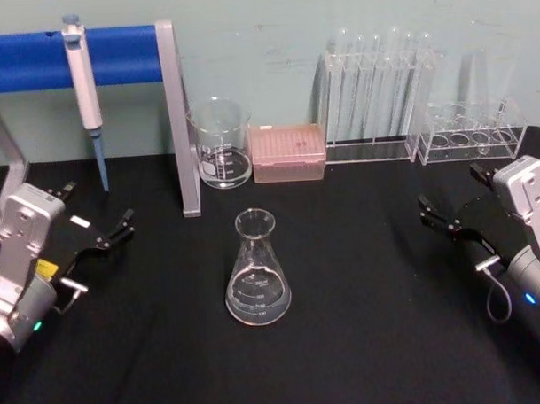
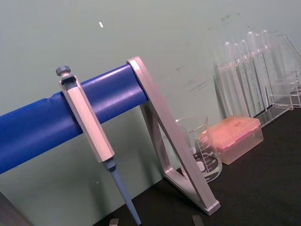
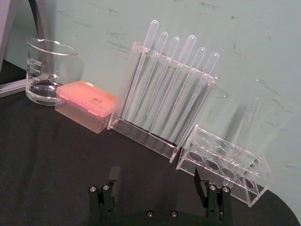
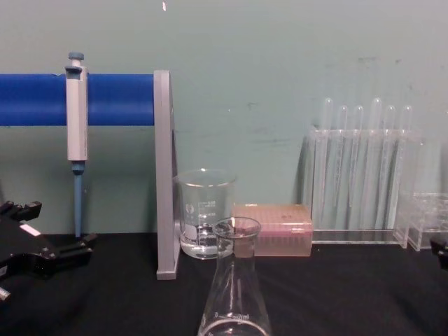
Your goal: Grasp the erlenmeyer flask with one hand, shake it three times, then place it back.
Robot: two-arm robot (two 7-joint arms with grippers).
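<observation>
Head view: erlenmeyer flask [image 1: 257, 273] stands upright at ctr frame, a bit below middle, on black table [image 1: 372, 340]. Long axis vertical, wide base down, mouth up; from this high angle the neck points toward frame top. Nothing touches it. Left gripper [image 1: 97, 204] at mid-left, jaws spread, empty. Right gripper [image 1: 449, 191] at mid-right, jaws apart too, empty. Both well apart from flask. Beaker [image 1: 221, 142] & pink tip box [image 1: 288, 153] sit side by side at upper ctr, behind flask. Left wrist view: pipette [image 2: 87, 120] hangs on blue bar [image 2: 28, 129], beaker just past the stand leg. Right wrist view: right gripper [image 3: 157, 181] fingers wide apart w/ nothing between, facing tube rack [image 3: 164, 108]. Chest view: flask at bottom ctr, neck straight up, rim overlapping beaker & box behind. Left gripper [image 4: 59, 224] at lower left, jaws parted.
</observation>
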